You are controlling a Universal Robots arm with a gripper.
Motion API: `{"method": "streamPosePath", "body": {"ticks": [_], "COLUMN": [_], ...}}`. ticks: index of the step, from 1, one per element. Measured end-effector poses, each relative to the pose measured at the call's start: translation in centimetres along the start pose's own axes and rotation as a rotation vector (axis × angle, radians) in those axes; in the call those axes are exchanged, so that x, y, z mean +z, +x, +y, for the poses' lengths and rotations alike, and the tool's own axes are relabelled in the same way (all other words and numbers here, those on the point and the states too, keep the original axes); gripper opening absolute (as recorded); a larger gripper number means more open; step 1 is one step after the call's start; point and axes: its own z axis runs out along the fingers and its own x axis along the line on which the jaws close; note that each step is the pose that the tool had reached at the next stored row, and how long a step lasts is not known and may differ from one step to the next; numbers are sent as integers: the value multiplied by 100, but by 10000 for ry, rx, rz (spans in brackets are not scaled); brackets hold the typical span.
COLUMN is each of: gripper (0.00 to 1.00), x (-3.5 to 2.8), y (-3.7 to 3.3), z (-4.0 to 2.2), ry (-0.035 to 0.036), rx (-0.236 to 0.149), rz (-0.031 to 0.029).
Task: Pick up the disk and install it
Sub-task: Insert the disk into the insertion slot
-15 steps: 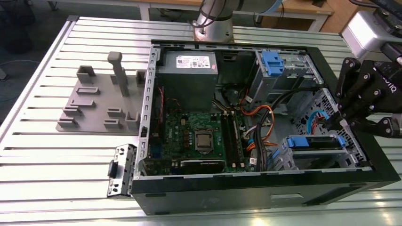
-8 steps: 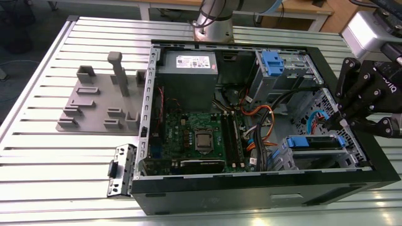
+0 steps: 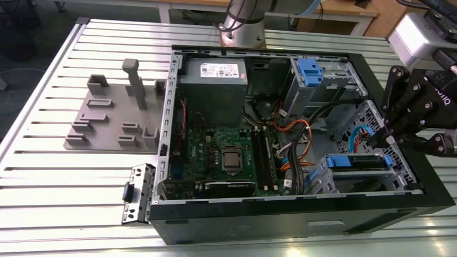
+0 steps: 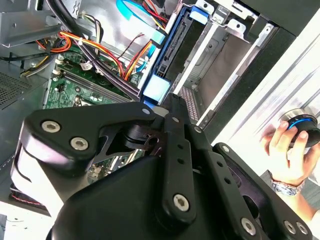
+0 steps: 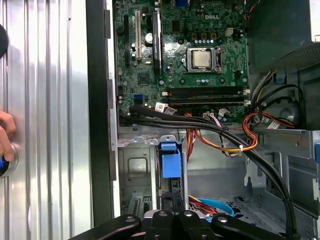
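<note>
While the grey fixture block point(image 3: 107, 115) sits on the slatted worktop point(image 3: 43, 176) at the exterior view's left, the open PC case point(image 3: 286, 214) lies mid-frame with motherboard point(image 3: 221, 155) and power supply point(image 3: 211, 80) exposed. Disk point(image 3: 357, 162) with its blue bracket sits in the lower drive cage at the case's right end, edge-on in the second wrist view point(image 4: 172, 55). Tool point(image 3: 389, 140) hangs just beside it, above the case's right edge; jaw state: closed. A person's hand point(image 4: 289, 150) rests on a knob nearby.
</note>
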Motion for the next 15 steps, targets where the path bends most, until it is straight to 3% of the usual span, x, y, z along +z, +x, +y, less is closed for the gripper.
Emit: {"method": "streamPosePath", "body": {"ticks": [7, 15], "gripper": [10, 10], "x": [77, 132], "y": [0, -35], "z": [-70, -276], "ry": [-5, -28], "rx": [1, 2], "rz": [2, 6]}}
